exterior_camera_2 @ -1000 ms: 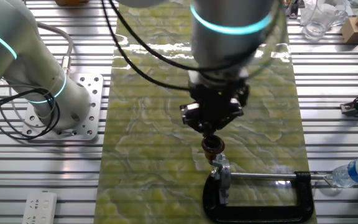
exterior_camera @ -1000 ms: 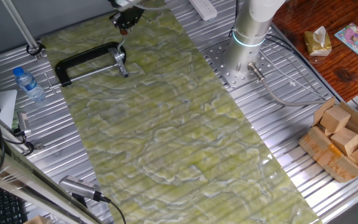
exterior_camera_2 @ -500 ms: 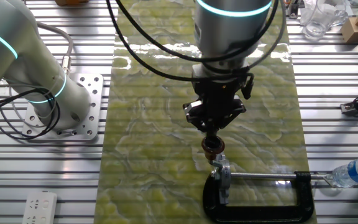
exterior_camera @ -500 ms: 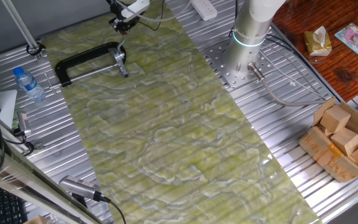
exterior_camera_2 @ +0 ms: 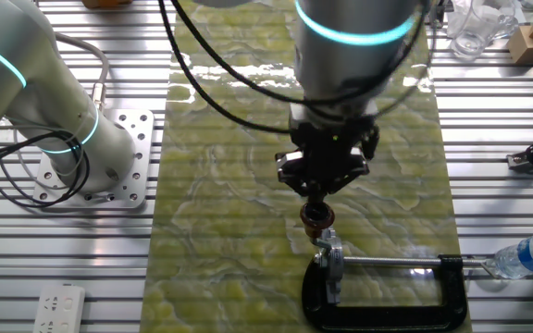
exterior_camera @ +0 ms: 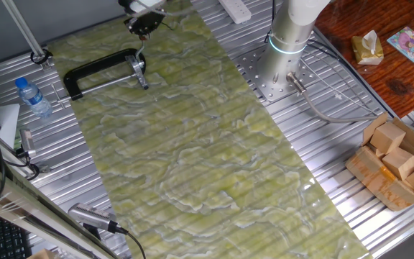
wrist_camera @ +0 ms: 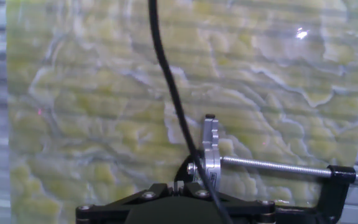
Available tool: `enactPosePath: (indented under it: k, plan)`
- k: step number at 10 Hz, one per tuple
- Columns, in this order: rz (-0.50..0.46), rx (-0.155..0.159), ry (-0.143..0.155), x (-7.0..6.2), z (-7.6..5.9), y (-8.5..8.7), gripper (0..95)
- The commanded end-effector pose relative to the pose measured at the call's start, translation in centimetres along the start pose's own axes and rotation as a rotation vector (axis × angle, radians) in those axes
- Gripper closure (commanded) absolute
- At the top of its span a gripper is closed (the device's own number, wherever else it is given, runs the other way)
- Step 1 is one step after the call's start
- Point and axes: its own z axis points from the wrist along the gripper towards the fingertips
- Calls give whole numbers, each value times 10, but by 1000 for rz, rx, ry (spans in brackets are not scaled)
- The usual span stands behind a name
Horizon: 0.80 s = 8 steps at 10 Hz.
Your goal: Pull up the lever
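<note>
Barely shifted, our gripper (exterior_camera_2: 317, 191) hovers over the lever (exterior_camera_2: 316, 216); finger spacing unclear. Stiff, light: grasp its red-brown tip.

A green-yellow marbled mat (exterior_camera: 192, 137) lies diagonally across the ribbed metal table (exterior_camera: 315, 151). On its far left part lies a black C-shaped clamp (exterior_camera: 99, 70) with a silver rod (exterior_camera: 110, 84) that ends at a metal fitting (exterior_camera: 137, 66). Just above this fitting the lever (exterior_camera: 141, 47) stands up, thin and small. The gripper (exterior_camera: 143, 26) hangs over its top; whether the fingers touch it I cannot tell. A water bottle (exterior_camera: 33, 98) lies left of the clamp, off the mat. The arm's base (exterior_camera: 286, 57) stands right of the mat. Wooden blocks (exterior_camera: 397, 155) sit in a cardboard box at the right edge.
</note>
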Motion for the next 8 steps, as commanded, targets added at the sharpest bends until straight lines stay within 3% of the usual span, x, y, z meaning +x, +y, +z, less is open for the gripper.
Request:
enactPosePath:
  k: [1,8]
  plan:
    - [-1,14,-19,-1,-1,2,950]
    - [-49,28,-15,5,0,6,950]
